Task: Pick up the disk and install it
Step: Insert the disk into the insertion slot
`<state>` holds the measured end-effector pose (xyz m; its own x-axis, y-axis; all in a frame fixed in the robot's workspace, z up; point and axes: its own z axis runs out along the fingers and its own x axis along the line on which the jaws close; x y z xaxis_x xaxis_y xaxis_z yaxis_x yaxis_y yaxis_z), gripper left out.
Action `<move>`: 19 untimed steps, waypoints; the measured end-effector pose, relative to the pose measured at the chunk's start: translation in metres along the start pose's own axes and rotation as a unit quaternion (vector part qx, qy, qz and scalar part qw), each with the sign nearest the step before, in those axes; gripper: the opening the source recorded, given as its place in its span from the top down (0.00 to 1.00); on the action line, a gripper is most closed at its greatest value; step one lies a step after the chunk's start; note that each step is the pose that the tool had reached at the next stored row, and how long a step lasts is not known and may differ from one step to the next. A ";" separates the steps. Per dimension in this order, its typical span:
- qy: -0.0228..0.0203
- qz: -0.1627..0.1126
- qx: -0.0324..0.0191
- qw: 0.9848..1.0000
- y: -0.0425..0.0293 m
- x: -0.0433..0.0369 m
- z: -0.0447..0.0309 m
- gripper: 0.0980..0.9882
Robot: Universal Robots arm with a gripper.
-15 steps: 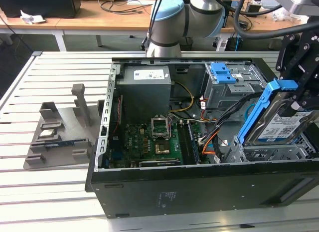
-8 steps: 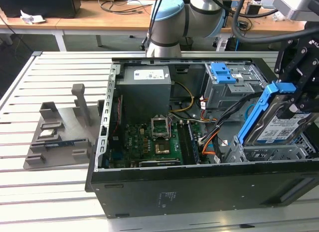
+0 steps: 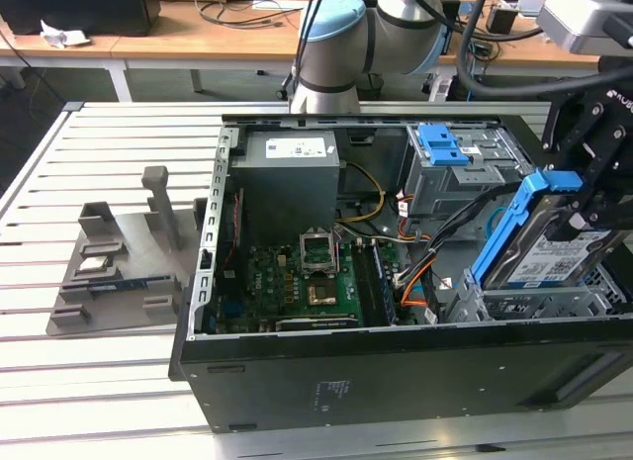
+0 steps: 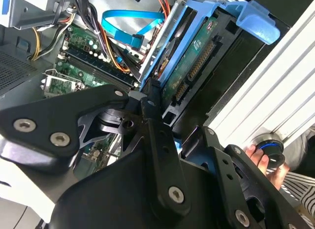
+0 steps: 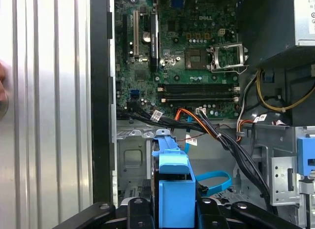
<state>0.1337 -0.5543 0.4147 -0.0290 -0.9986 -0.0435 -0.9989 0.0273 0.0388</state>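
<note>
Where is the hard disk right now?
On the exterior view's right, the disk sits tilted in the gripper, over the grey drive cage inside the open computer case.

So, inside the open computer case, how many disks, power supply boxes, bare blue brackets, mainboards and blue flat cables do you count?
Disk: 1, tilted, in the gripper
Power supply box: 1
Bare blue bracket: 1
Mainboard: 1
Blue flat cable: 1
Total: 5
</note>
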 end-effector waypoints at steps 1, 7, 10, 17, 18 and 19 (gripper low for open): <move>0.000 0.000 0.000 1.000 -0.0001 0.0000 0.0011 0.70; 0.000 0.000 0.000 1.000 -0.0002 0.0002 0.0048 0.70; 0.000 0.000 0.000 1.000 -0.0003 0.0003 0.0067 0.70; 0.000 0.000 0.000 1.000 -0.0005 0.0005 0.0128 0.70; 0.000 0.000 0.000 1.000 -0.0005 0.0006 0.0135 0.70; 0.000 0.000 0.000 1.000 -0.0006 0.0006 0.0142 0.70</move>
<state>0.1337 -0.5543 0.4005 -0.0290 -0.9986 -0.0435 -0.9989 0.0273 0.0388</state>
